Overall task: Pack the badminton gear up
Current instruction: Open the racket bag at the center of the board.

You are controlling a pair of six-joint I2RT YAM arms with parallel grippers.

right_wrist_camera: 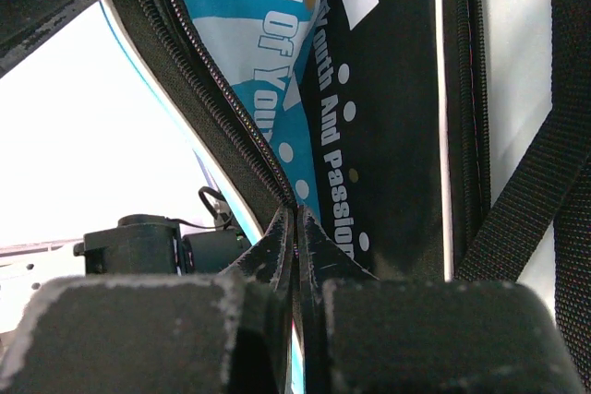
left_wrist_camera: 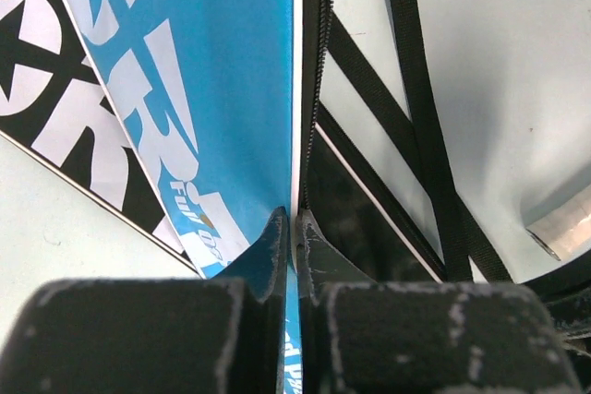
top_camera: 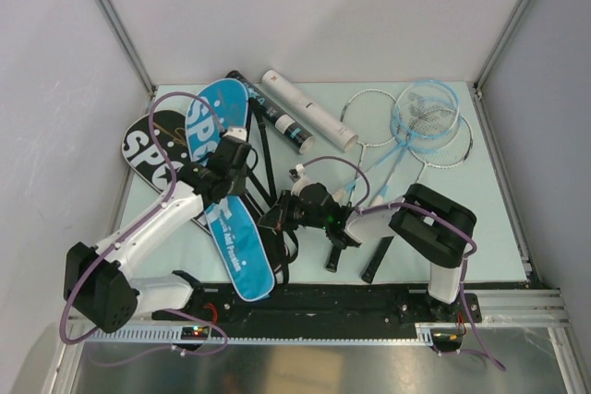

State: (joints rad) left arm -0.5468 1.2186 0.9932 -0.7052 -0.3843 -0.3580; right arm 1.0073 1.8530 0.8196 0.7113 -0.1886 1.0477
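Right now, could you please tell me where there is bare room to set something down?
The pale green table is bare between the right arm and the right wall. Crowded: the middle, with the blue racket-shaped bag, black straps and thin-framed rackets.

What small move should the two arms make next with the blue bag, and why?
Probably draw the two grips slightly apart, to open the bag's mouth. The left fingers and the right fingers are each shut on the blue bag at its edge by the zipper, while the rackets lie unpacked on the table to the right.
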